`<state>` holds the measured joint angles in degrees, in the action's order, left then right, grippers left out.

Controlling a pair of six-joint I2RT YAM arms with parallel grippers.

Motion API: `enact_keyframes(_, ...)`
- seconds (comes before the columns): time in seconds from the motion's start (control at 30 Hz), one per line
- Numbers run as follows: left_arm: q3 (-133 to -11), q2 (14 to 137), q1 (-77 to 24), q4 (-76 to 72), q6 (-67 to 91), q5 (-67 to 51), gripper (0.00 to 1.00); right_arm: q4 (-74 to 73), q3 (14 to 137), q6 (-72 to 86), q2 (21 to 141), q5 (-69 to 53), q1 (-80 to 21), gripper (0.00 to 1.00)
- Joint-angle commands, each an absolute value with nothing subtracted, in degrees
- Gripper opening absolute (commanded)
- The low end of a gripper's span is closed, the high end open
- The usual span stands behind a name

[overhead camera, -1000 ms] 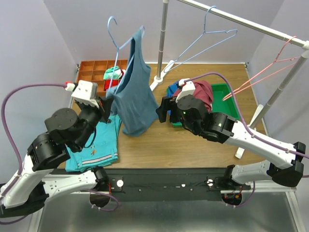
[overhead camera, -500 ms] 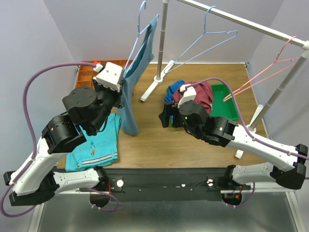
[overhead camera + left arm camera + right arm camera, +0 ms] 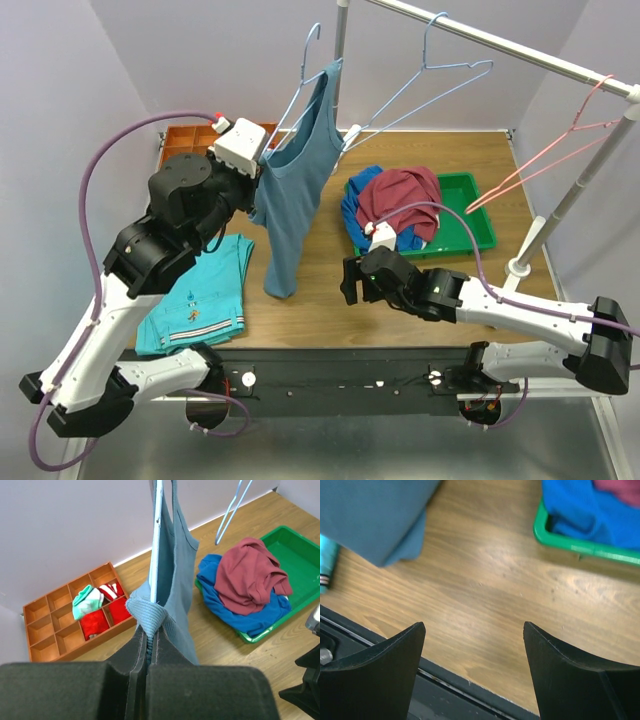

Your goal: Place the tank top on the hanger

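Note:
The slate-blue tank top (image 3: 300,175) hangs on a light-blue wire hanger (image 3: 300,80), held up over the table's left-middle with the hook near the rack's pole. My left gripper (image 3: 258,168) is shut on a bunched fold of the tank top (image 3: 177,555) at the hanger's lower corner. In the left wrist view the hanger (image 3: 156,545) wire runs down into that fold, which is pinched in the left gripper (image 3: 147,642). My right gripper (image 3: 350,280) sits low near the front edge. The right gripper (image 3: 474,635) is open over bare wood, with the tank top's hem (image 3: 370,515) to its left.
A green tray (image 3: 475,230) holds a maroon shirt (image 3: 400,195) and a royal-blue garment (image 3: 352,205). Teal shorts (image 3: 200,295) lie front left. An orange compartment box (image 3: 190,135) is back left. A second light-blue hanger (image 3: 430,85) and a pink-red hanger (image 3: 560,150) hang on the rail.
My left arm has swung the hanger with the tank top to the right, near the pole. My right arm has dropped back toward the front edge, still open.

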<state>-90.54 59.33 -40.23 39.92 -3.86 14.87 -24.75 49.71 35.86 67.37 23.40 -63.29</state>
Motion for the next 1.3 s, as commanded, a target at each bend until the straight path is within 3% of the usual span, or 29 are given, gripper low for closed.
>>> enact_keyframes(0.0, -94.6, 62.0, -36.7, 34.4, -4.1, 7.6, 0.0, -22.9, 46.5, 38.9, 65.0, 21.5, -63.5, 0.87)
enact_keyframes(0.57, -111.3, 74.0, -31.8, 34.1, -4.5, 1.0, 0.0, -23.7, 39.7, 43.1, 61.0, 20.0, -63.5, 0.87)
enact_keyframes(0.93, -102.3, 70.3, -31.6, 31.0, -3.4, 1.7, 0.0, -22.9, 38.8, 43.2, 62.5, 19.3, -63.5, 0.87)
enact_keyframes(1.27, -102.7, 74.2, -29.7, 28.4, -4.3, 1.5, 0.0, -22.8, 38.5, 43.0, 62.3, 18.1, -63.5, 0.87)
